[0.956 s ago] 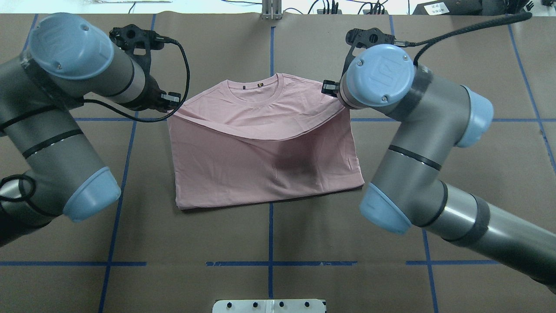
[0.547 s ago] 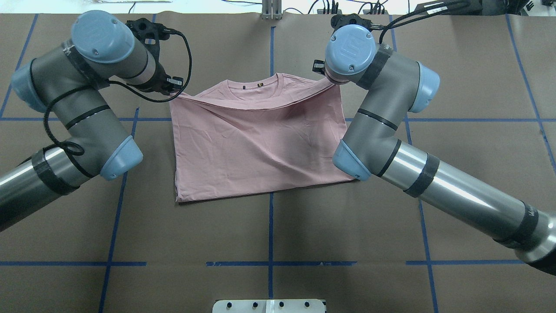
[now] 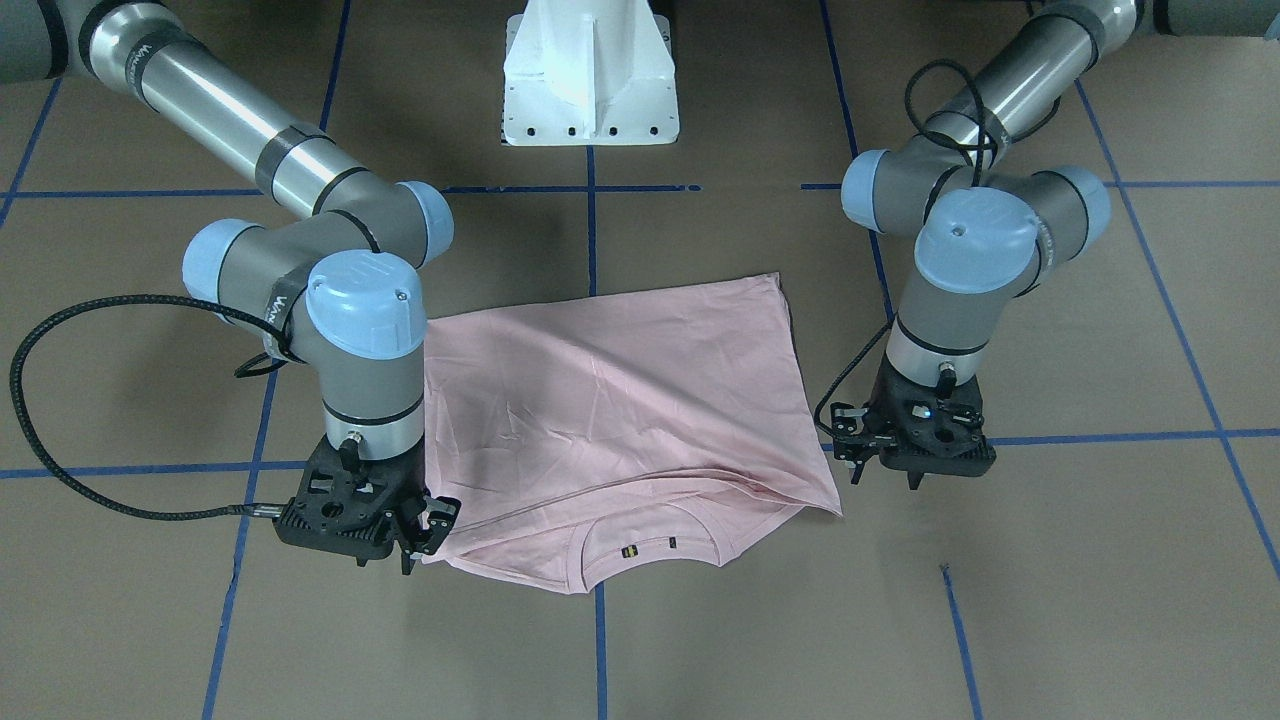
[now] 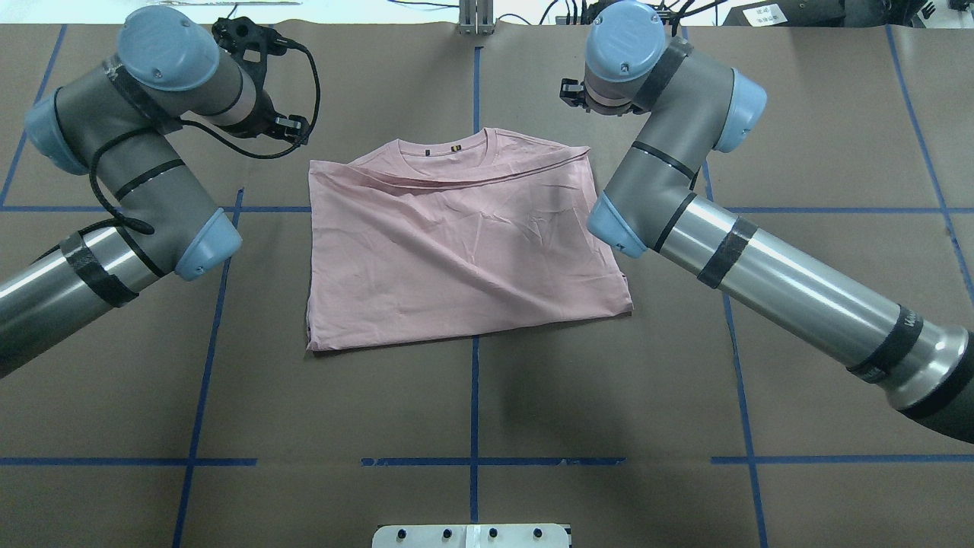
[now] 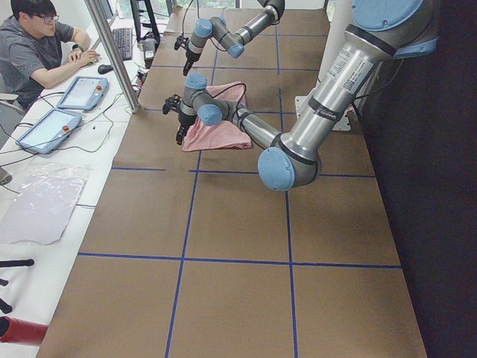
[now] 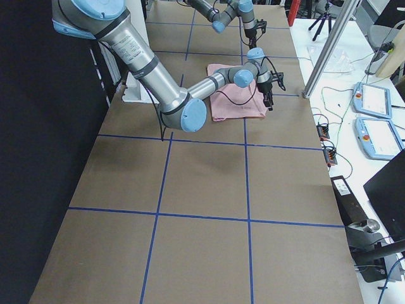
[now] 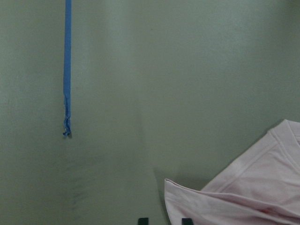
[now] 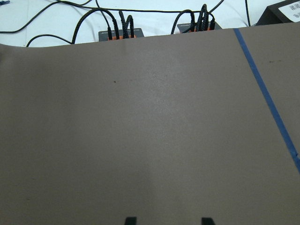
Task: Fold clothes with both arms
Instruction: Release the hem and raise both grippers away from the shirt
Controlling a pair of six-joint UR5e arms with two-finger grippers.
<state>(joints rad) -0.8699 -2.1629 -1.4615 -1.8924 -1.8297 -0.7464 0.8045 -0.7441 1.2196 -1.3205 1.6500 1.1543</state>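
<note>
The pale pink T-shirt lies folded on the brown table, plain side up. Its top layer's edge rests just short of the collar at the far side, and no print shows. My left gripper hovers open just beyond the shirt's far left corner, apart from it. In the front-facing view it hangs beside that corner, and the left wrist view shows the shirt corner below its parted fingertips. My right gripper is open and empty beyond the far right corner. It also shows in the front-facing view.
The white pedestal stands at the robot's side of the table. Blue tape lines cross the brown surface. Cables and power boxes sit past the far edge. An operator sits at a side desk with tablets.
Both grippers carried the shirt's lifted edge toward the collar, let it go and moved farther out. The top layer has settled on the shirt.
</note>
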